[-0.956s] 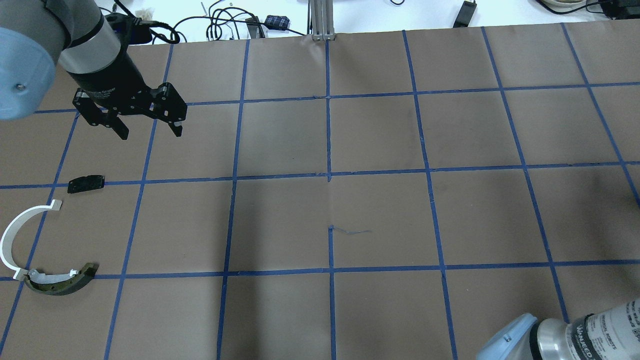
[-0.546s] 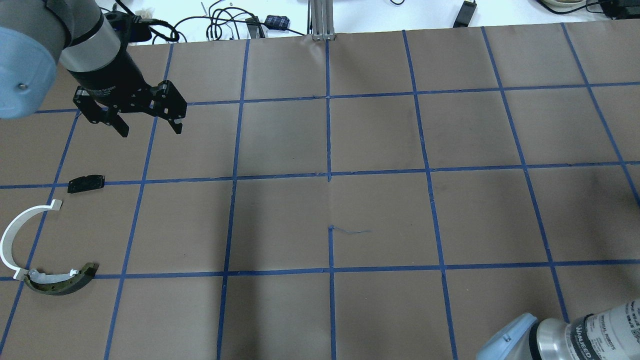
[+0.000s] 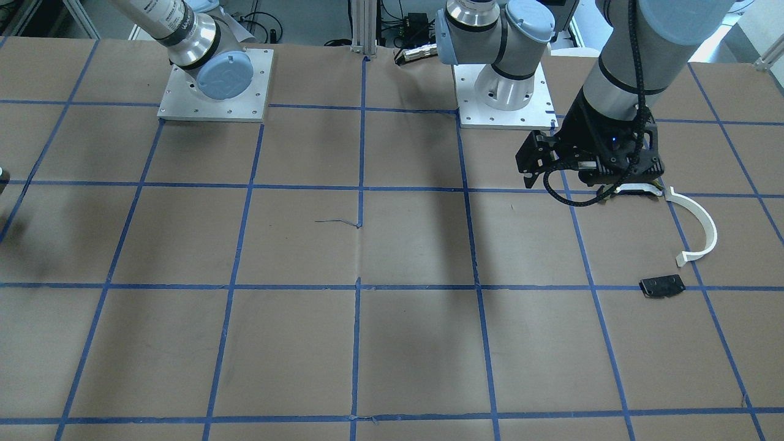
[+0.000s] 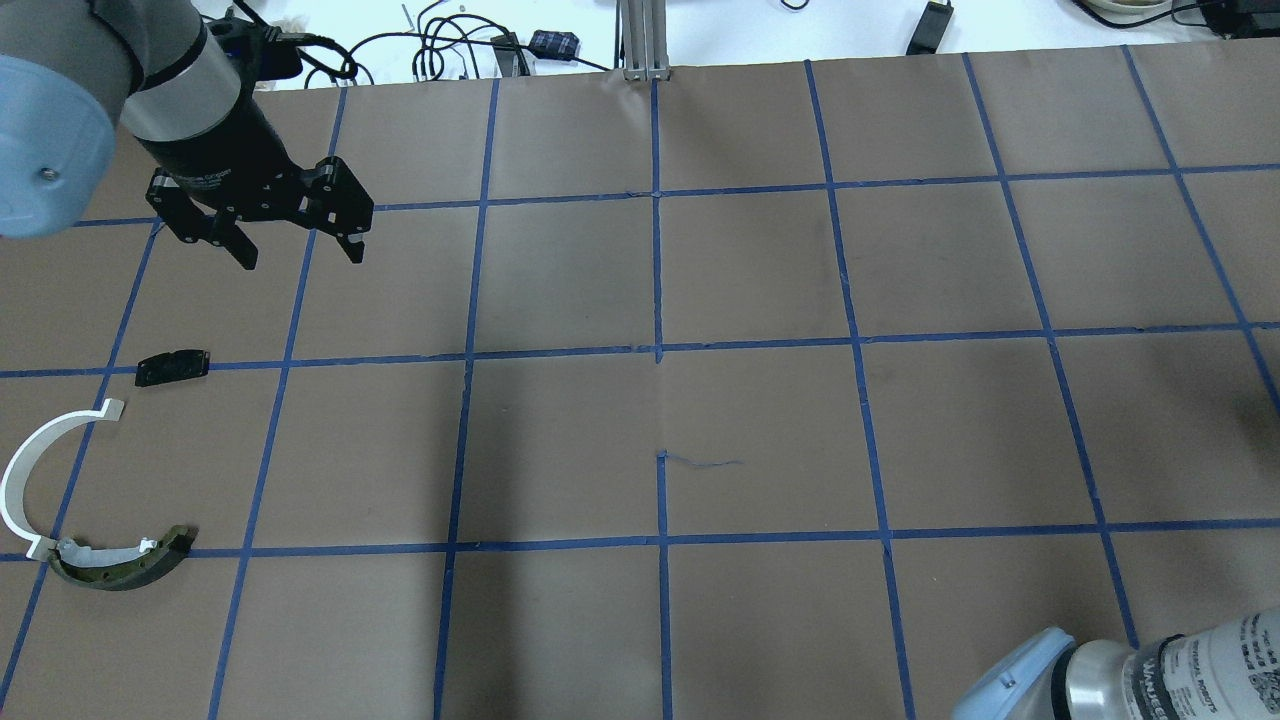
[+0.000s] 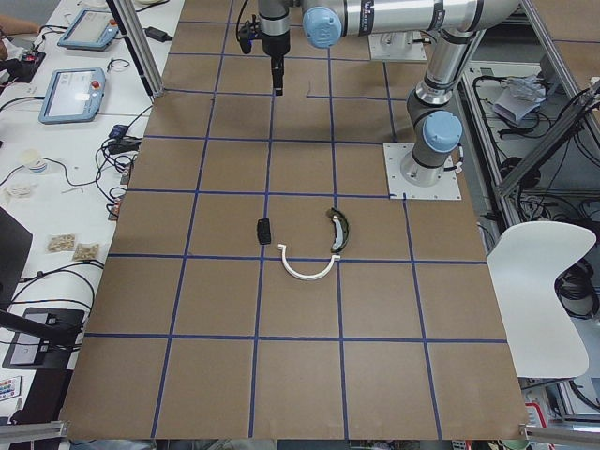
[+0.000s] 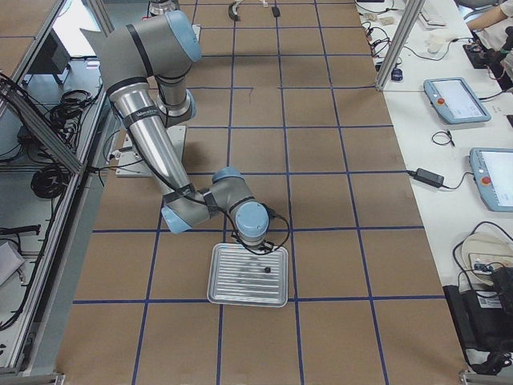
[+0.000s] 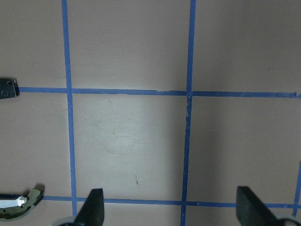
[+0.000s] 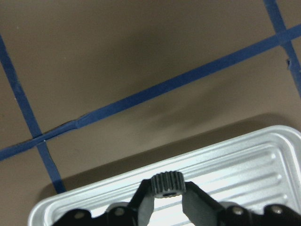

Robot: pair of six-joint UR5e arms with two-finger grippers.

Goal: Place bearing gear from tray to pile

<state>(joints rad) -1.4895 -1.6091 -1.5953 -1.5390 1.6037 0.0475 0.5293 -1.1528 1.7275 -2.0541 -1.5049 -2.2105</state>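
Observation:
In the right wrist view my right gripper [image 8: 168,192] is shut on a small dark toothed bearing gear [image 8: 168,183], held just above the ribbed silver tray [image 8: 244,169]. The exterior right view shows that tray [image 6: 240,285] near the table's end. The pile lies on the table's left: a white half-ring strip [image 4: 30,470], a dark curved piece with a white band [image 4: 120,568] and a flat black plate [image 4: 172,367]. My left gripper [image 4: 300,258] is open and empty, raised beyond the plate. The left wrist view shows its gripper [image 7: 170,207] wide apart over bare paper.
Brown paper with a blue tape grid covers the table. Cables and small boxes [image 4: 470,45] lie past the far edge beside an aluminium post [image 4: 645,40]. Both arm base plates [image 3: 214,86] stand at the robot's side. Tablets [image 6: 457,100] sit on a side bench.
My left gripper has drifted slightly toward the far edge, still open. The pile parts have not moved.

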